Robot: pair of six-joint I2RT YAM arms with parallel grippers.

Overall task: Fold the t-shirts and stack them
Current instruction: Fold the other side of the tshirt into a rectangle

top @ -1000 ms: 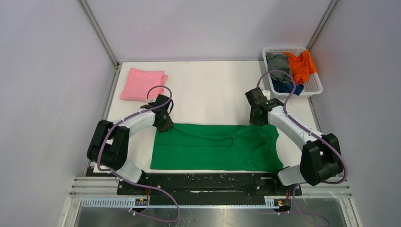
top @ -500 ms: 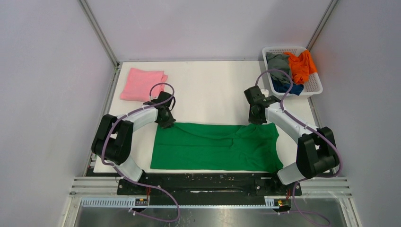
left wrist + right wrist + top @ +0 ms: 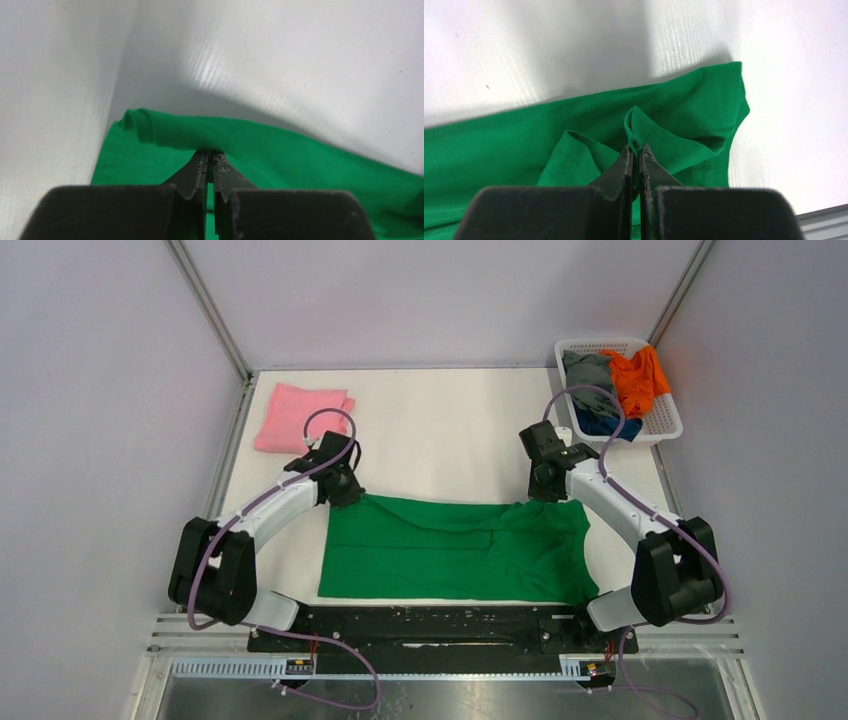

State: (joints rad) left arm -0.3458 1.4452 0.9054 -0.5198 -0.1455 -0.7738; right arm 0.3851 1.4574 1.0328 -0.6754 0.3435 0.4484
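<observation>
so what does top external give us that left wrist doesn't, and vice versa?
Top external only: the folded pink t-shirt at far left; the white basket at far right holding a grey t-shirt, an orange t-shirt and a dark blue t-shirt; the right gripper shut on the far edge of the green t-shirt. Left wrist only: close detail of the left gripper, jaws closed on a raised fold of cloth. Both: the green t-shirt spread on the white table.
</observation>
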